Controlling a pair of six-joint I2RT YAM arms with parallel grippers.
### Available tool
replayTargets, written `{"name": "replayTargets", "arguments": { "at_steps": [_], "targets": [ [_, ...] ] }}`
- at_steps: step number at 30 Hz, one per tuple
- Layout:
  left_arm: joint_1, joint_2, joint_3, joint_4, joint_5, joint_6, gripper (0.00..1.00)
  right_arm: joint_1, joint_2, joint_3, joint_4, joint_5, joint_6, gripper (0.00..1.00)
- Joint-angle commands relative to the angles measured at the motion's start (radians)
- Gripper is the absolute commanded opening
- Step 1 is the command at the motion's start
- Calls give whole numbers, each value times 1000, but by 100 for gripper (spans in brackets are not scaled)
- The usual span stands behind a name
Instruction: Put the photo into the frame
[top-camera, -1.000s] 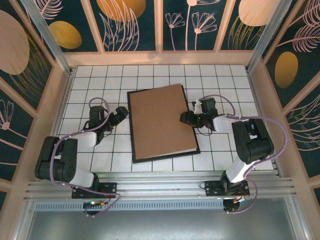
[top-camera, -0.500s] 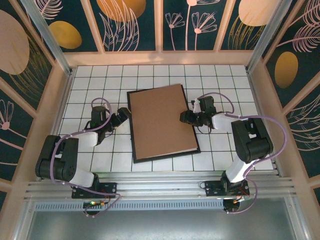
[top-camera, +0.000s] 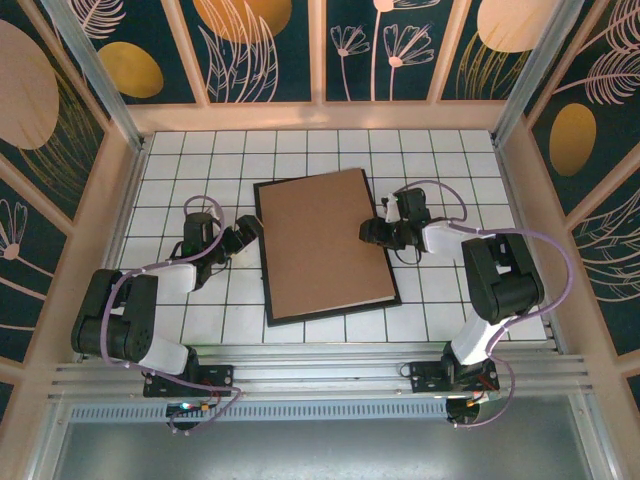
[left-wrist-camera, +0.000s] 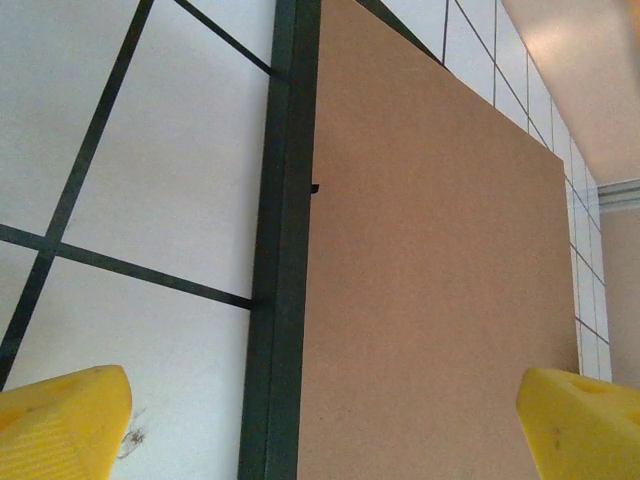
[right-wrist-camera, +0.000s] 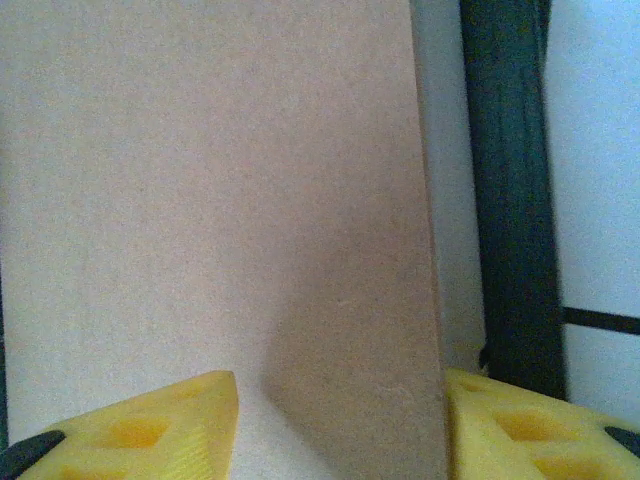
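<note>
Frame (top-camera: 261, 250): flat on the tabletop (top-camera: 200, 160), mid-scene, between the two arms.
Board (top-camera: 322, 245): brown backing, lies inside the black rim and covers nearly the whole opening.
Photo: hidden; judged to be under the board, inside the frame.
Left fingers (left-wrist-camera: 60, 425): wide open, holding nothing, low over the frame's left rim.
Right fingers (right-wrist-camera: 150, 420): apart, nothing pinched, straddling the board's right edge.
Just changed, right: the fingers have spread a little over the last second and slid slightly along the board's right edge toward the far end.
Just changed, left: the fingers have crept in from the tabletop toward the left rim.
Unchanged: board and frame lie as they did a second ago.
Meaning: looks like a release after the board was laid in. Task judged near done, only seating or pressing left.
Top view adds: whole layout, both arms flanking the frame, and a pale sliver along the board's near edge.
Right wrist adds: a pale strip between board edge and dark rim, plus a shadow there, so the edge may not be fully seated.
Left wrist adds: a small dark tab on the rim's inner side, with the board's left edge tight against the rim.
</note>
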Motion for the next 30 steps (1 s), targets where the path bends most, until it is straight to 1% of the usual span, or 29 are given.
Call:
{"name": "replayTargets", "arguments": {
  "at_steps": [1,11,15,17,19,24,30],
  "targets": [
    [-8,12,6,15,-9,20,98,5,-1,40,-58,58,-40,53],
    [-25,33,23,-11,-28,29,98,-12,-54,69,-128,129,-79,56],
    [-49,51,45,-32,-49,41,98,-32,-59,61,-105,139,-77,58],
    [-60,65,56,-37,-58,47,98,-39,-55,57,-81,140,-67,61],
    [-67,82,71,-39,-61,51,97,-43,-40,57,-50,136,-57,66],
    [-88,143,131,-58,-65,72,96,-54,18,64,4,70,-32,72],
    [-95,219,195,-58,-57,81,96,-54,34,17,64,-38,11,74]
  ]
}}
